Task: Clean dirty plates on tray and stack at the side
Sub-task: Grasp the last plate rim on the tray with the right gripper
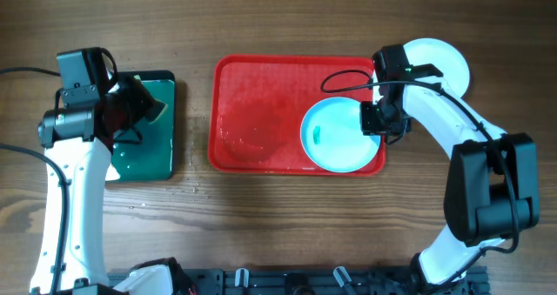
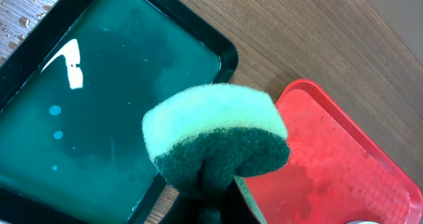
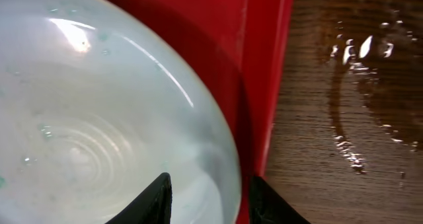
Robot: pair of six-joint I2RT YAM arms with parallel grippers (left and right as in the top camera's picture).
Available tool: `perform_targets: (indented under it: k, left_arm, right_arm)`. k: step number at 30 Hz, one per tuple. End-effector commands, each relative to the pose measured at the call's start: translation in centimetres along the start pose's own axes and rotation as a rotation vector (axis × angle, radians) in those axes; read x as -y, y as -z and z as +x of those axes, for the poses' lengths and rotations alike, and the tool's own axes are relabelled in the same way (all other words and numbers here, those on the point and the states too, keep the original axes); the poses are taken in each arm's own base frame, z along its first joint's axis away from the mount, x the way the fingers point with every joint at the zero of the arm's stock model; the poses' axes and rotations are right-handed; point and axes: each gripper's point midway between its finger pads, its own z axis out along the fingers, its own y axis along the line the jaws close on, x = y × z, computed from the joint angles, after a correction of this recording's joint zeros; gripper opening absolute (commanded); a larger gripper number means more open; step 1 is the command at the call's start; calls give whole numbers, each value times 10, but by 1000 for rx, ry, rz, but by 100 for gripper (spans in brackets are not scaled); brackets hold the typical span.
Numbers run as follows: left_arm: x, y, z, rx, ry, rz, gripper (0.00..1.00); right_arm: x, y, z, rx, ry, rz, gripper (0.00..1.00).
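Wood-grain table point(image 1: 278, 225) fills the background, wet in places, with a puddle point(image 3: 370, 85) shining just outside the right gripper point(image 3: 210, 201). We see that gripper set over the near edge of the turquoise plate point(image 1: 335, 134). Its two dark fingertips point(image 3: 155, 197) stand apart, one over the plate's inner slope and the other over the rim of the red tray point(image 1: 252, 95), with the plate's edge running between them. We cannot tell whether they press on the plate or only straddle it. The left gripper point(image 2: 210, 201) is clamped on a sponge point(image 2: 215, 128), pale green foam on top and a dark scouring face underneath, pinched so that it bulges past the fingers. Below that sponge lie the corner of a dark green tray point(image 1: 144, 156) holding a sheet of water and, just beside it, the near corner of the red tray. The left fingers themselves are mostly hidden by the sponge and cut off at the frame's edge. The turquoise plate lies flat in the red tray at the end under the right gripper, pale and glossy, with a small teal smear point(image 1: 319, 134) toward its left edge. A white plate point(image 1: 444, 64) rests on the table behind the right arm, off the tray, partly covered by that arm.
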Motion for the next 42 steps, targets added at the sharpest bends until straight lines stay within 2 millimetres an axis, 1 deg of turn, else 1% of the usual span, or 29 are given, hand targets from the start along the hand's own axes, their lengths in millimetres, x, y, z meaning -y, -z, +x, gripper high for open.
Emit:
perform_targets:
  k: [1,5,8,12,17,20,22,26,28,34,37,42]
  left_arm:
    - [2,3,-1,6,-5,18,4]
    - [2,3,-1,6,-5,18,4]
    - [2,3,-1,6,-5,18,4]
    - [2,3,-1,6,-4,18,4]
    - [2,3,-1,6,-5,18,4]
    - [2,3,-1,6,-5,18,4]
    - [2,3,-1,6,-4,18,4]
    - [2,3,-1,7,-4,18,4]
    - [2,3,-1,7,-4,18,4]
    - [2,3,-1,7,-4,18,4]
    - [2,3,-1,7,-4,18,4]
    - [2,3,-1,7,-4,19,5]
  right_arm:
    - [13,-6,0,-2,-9,77,39]
    - [12,-9,1,-1,-3,73,38]
    - [3,-20,6,-2,-3,10,35]
    - [-7,-26,9,-2,-3,-45,33]
    - [-5,-26,8,2,-2,-35,32]
    - [9,-24,6,13,-42,46,32]
    - [14,-18,3,13,-75,80,30]
    - [12,-4,-3,9,-82,76,32]
    - [8,-1,-4,5,-81,53,32]
    - [-10,-2,0,-21,-54,-48,32]
    - [-9,-5,5,-35,-60,-46,32]
    - [-6,-16,18,-61,-60,-41,32]
